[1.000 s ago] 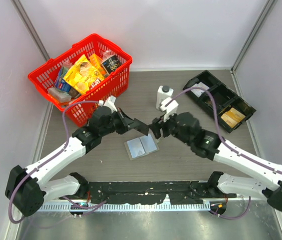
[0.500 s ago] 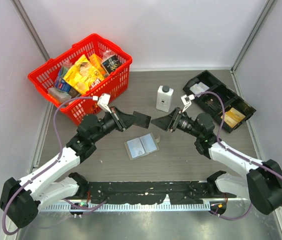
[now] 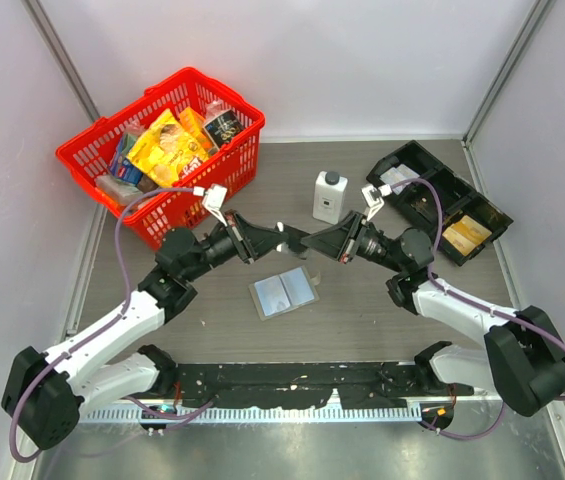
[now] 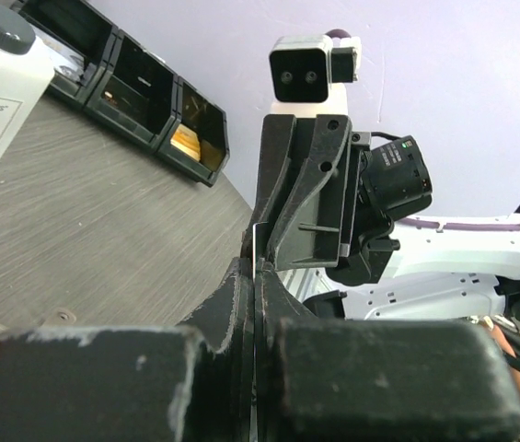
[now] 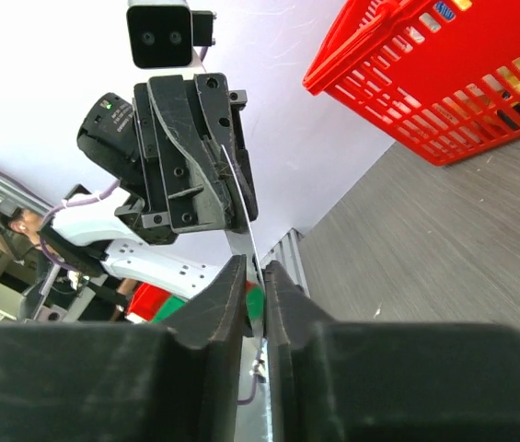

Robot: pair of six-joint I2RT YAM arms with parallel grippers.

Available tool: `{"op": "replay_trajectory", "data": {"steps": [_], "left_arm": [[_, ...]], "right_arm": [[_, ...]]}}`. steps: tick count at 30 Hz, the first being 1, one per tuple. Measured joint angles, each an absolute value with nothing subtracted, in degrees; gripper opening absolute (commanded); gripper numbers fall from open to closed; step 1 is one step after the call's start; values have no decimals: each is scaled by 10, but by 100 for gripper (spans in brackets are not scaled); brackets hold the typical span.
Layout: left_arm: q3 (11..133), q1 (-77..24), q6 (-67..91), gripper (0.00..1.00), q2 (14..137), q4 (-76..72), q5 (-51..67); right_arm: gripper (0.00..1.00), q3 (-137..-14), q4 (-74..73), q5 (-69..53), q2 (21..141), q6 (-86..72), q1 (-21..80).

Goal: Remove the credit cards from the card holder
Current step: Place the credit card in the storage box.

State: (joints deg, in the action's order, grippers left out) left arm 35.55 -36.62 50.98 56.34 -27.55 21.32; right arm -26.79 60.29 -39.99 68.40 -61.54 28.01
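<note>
Handling this calls for a light, square pinch, because the thing you are after is thin, stiff and slick. Your left pincer (image 3: 265, 241) is pressed together on a dark, thin piece, which hangs edge-on in the air between the two arms, above the middle of the surface (image 3: 382, 320). Its pale, hair-thin edge runs into your right pincer (image 5: 255, 272). Its jaws stand narrowly apart with a sliver of gap showing, so there is no grip there yet. Seen edge-on, it is hard to tell where any holder ends and the card begins. Expect the card to weigh next to nothing, to flex a little and spring back, and to slip from smooth pads if taken by a corner. Take it flat across the exposed end, as deep as the left fingers allow, and draw straight along its own plane, away from the left pincer. The open card holder, with two pale blue panels (image 3: 284, 293), lies on the surface just below, so set this card beside it, not on top. Room looks good on the near side. The white bottle (image 3: 329, 196) stands just behind the right pincer and the red basket (image 3: 212, 185) is near the left arm, so avoid swinging back.
</note>
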Motion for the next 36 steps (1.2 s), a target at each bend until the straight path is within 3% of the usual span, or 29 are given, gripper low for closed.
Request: {"op": "replay_trajectory", "data": {"steps": [2,4,6,8,9,12,24,30,36], "left_arm": [[356,-366,511,2,568,-281,220],[356,-366,510,16,571,-285,223],[356,-365,506,36,571,-285,223],[356,-363,498,69,571,-281,222],[356,-362,491,80,569,-276,220],[356,-354,470,97,547,-240,207],[425,-333,309,100,409,15,37],[433,-333,223,100,352,101,-74],[413,-333,160,100,316,119,-138]], "right_arm": [[1,-268,609,-402,684,-617,280],[1,-268,613,-405,683,-621,280],[1,-268,608,-405,681,-618,280],[1,-270,588,-405,670,-606,277],[1,-271,572,-405,660,-598,275],[1,-286,492,-400,625,-556,259],[1,-404,115,-331,588,-375,87],[1,-450,2,-275,640,-346,-67],[1,-542,-98,-198,730,-310,-123]]}}
